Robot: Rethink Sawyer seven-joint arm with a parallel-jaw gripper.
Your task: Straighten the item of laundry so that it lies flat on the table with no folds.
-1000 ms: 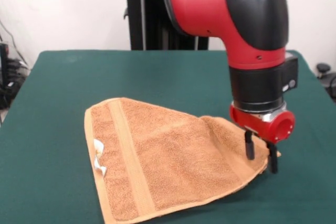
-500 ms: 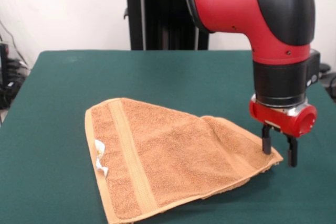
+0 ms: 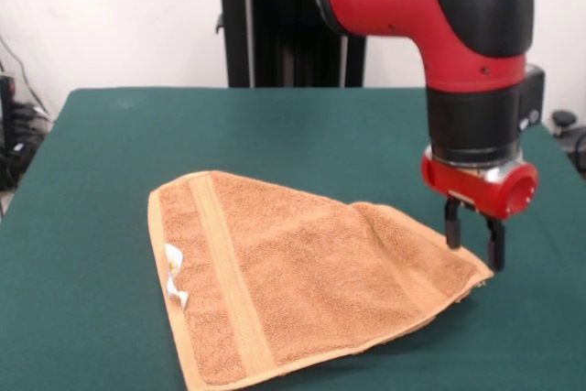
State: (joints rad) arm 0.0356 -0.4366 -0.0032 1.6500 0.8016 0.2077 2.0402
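Table [image 3: 302, 135]: wide, covered in dark green cloth, filling most of the front view.

Arm [image 3: 430, 6]: red and black, comes down from the top over the table's right side as seen from across it. Wrist points straight down.

Towel [image 3: 293, 272]: orange-tan terry, lying on the near half of the table, left of the arm. Not flat. It makes a rough triangle, with the right part folded over itself and tapering to a point at the right. A paler woven band [image 3: 229, 281] runs down the left part, parallel to the hemmed left edge.

Claw [image 3: 474, 237]: two black fingers hang apart, nothing between them. They sit just above the towel's right-hand point; I cannot tell whether they touch it.

Tag [image 3: 173, 279]: small, white, at the towel's left hem.
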